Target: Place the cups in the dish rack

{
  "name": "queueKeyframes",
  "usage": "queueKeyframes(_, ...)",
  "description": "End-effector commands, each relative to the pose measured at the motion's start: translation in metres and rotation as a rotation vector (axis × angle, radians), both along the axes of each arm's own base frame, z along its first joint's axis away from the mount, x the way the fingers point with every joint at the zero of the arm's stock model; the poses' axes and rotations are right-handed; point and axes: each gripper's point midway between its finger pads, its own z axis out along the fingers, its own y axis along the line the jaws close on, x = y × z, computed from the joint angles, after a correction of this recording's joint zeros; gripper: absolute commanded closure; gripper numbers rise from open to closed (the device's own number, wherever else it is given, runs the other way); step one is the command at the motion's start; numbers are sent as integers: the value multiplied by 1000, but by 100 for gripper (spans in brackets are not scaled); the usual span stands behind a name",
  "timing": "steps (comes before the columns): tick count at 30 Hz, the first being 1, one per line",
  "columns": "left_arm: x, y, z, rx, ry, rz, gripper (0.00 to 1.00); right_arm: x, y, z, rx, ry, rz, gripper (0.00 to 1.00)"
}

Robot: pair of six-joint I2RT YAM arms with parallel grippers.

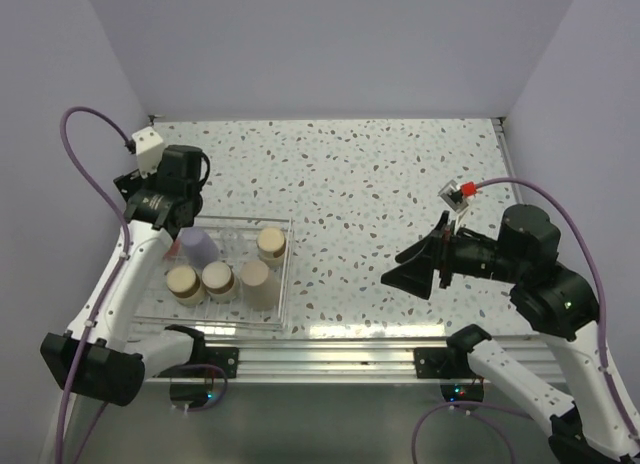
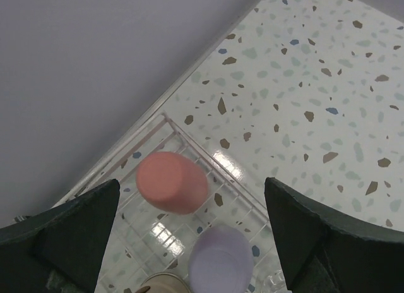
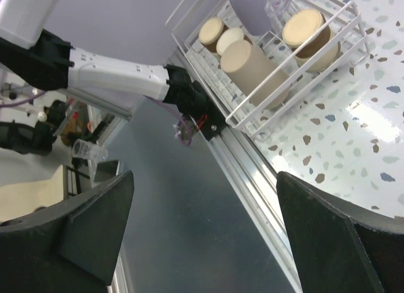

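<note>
My left gripper [image 2: 192,181] hangs over the far left corner of the rack [image 1: 287,284], fingers spread wide and pinching nothing. The rack sits at the near left of the table [image 1: 400,164].

I count seven cups, all inside the rack. There is one coral cup [image 2: 172,182], one lavender cup [image 1: 197,246], one clear cup [image 3: 278,4] and one beige cup [image 1: 256,281]. There are also three banded ones: a banded cup [image 1: 183,282] at the near left, a second banded cup [image 1: 218,279] just beside it, and a third banded cup [image 1: 271,244] towards the far right.

The coral cup shows clearly only in my left wrist view. It sits there in the corner between my fingers without touching them, its outline blurred. From above, my left arm covers most of it. The clear cup is faint from above but plain in my right wrist view, just beside the lavender one. That view also shows the rack's wire side and the metal rail [image 3: 252,173] along the table's near edge.

My right gripper [image 1: 410,267] hovers over bare table well to the right of the rack. It points towards the rack with its fingers fully apart and empty.
</note>
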Motion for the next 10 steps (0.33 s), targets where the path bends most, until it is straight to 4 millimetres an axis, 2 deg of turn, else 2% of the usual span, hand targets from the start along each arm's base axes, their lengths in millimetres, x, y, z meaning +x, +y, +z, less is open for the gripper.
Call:
queueKeyframes(1, -4, 8, 14, -78, -97, 63, 0, -14, -4, 4, -33, -45, 62, 2)
queueKeyframes(8, -4, 11, 1, -63, -102, 34, 0, -25, -8, 0, -71, -73, 80, 2)
queueKeyframes(10, 1, 9, 9, -68, -160, 10, 0, -25, -10, -4, -85, -73, 63, 2)
